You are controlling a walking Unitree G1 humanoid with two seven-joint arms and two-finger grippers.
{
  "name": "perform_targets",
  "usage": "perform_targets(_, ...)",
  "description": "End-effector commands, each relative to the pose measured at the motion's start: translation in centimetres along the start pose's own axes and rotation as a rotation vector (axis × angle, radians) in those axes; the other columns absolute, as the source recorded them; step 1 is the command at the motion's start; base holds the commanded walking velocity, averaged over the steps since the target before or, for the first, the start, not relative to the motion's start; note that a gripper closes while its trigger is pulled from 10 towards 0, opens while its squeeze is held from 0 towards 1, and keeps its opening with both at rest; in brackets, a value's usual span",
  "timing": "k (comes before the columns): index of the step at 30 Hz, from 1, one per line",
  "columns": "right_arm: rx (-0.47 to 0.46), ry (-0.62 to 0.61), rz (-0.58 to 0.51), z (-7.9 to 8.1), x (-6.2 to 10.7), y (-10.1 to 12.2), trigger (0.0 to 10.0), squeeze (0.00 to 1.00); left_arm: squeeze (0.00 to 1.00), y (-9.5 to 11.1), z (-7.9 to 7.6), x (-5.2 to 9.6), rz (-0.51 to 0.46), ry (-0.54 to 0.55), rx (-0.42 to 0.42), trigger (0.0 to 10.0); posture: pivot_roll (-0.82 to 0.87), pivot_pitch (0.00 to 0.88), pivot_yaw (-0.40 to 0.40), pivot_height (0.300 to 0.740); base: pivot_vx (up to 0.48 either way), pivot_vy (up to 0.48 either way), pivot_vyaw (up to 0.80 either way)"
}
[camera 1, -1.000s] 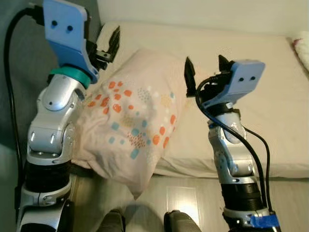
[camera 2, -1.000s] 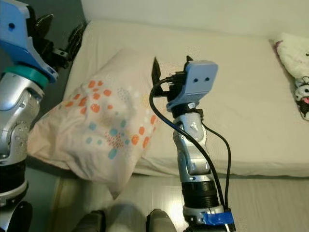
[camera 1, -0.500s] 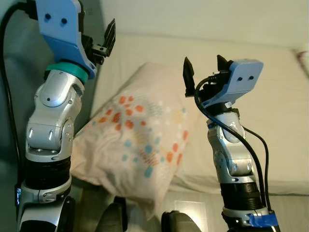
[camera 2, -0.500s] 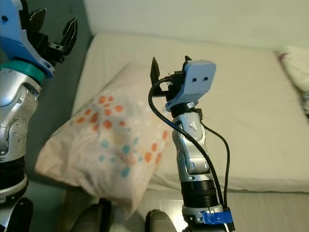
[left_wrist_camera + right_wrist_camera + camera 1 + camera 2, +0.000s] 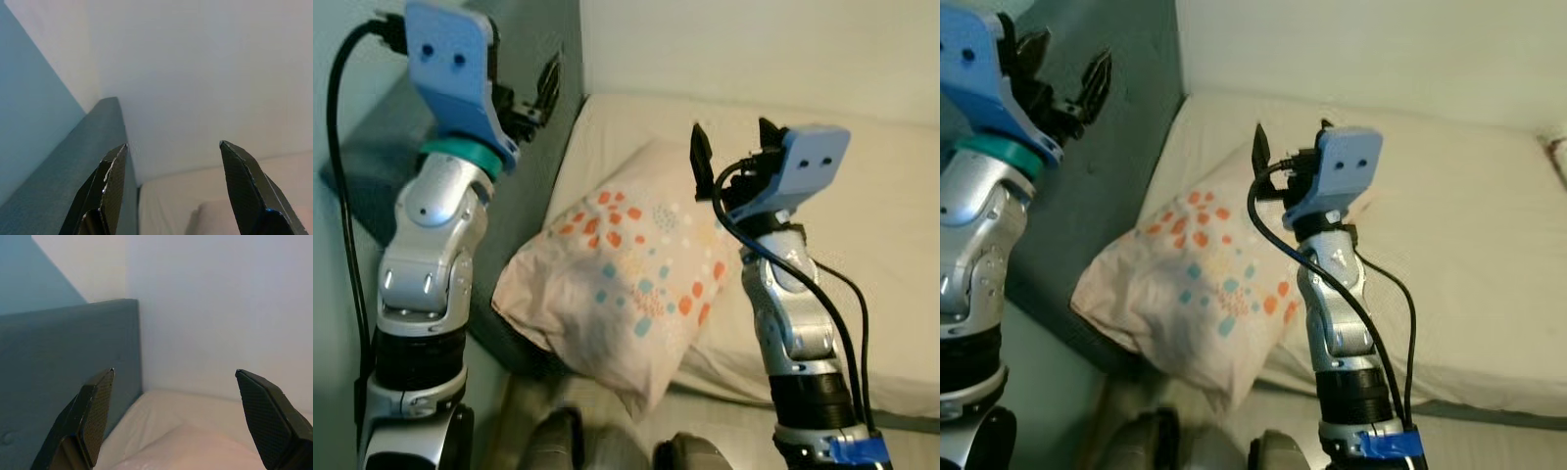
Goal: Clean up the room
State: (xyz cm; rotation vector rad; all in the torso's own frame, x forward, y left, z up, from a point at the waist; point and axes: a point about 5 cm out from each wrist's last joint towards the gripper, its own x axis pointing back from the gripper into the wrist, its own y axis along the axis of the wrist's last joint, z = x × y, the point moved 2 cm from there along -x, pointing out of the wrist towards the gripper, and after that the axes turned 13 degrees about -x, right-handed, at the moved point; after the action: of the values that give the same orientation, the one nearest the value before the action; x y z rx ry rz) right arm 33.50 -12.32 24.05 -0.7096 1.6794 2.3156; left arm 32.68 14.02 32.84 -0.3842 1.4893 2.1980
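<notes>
A cream pillow [image 5: 626, 284] with orange and blue spots lies at the head end of the bed [image 5: 871, 225], leaning against the dark teal headboard [image 5: 524, 206] and hanging over the mattress's near edge. My left gripper [image 5: 1065, 67] is raised above the headboard, open and holding nothing. My right gripper [image 5: 734, 147] is raised over the pillow's far end, also open and holding nothing. Along the right gripper's fingers [image 5: 93, 411] I see the headboard, the wall and the pillow's top [image 5: 195, 450].
The cream mattress stretches to the right, with a small patterned thing [image 5: 1559, 152] at its far right edge. A pale wall [image 5: 754, 49] stands behind the bed. My feet [image 5: 558, 446] stand on the floor close to the bed's near edge.
The whole picture has shifted and tilted, so the camera has moved; more of the headboard and wall now shows. Both grippers stay raised and open. The pillow lies where it was.
</notes>
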Motion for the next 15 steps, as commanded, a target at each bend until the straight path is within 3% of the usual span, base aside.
perform_targets(1,-0.01,0.004,0.013,0.26,0.15,-0.39,10.0,0.0,0.0,-0.39,0.1,0.16,0.016,-0.001,-0.002,10.0,-0.03,0.135,0.006,0.74,0.48,0.0,0.0)
perform_targets(15,-0.011,0.007,0.013,0.35,0.17,-0.39,10.0,0.0,0.0,-0.37,0.07,0.18,0.015,-0.002,-0.002,10.0,-0.03,0.134,0.006,0.74,0.426,0.0,0.0)
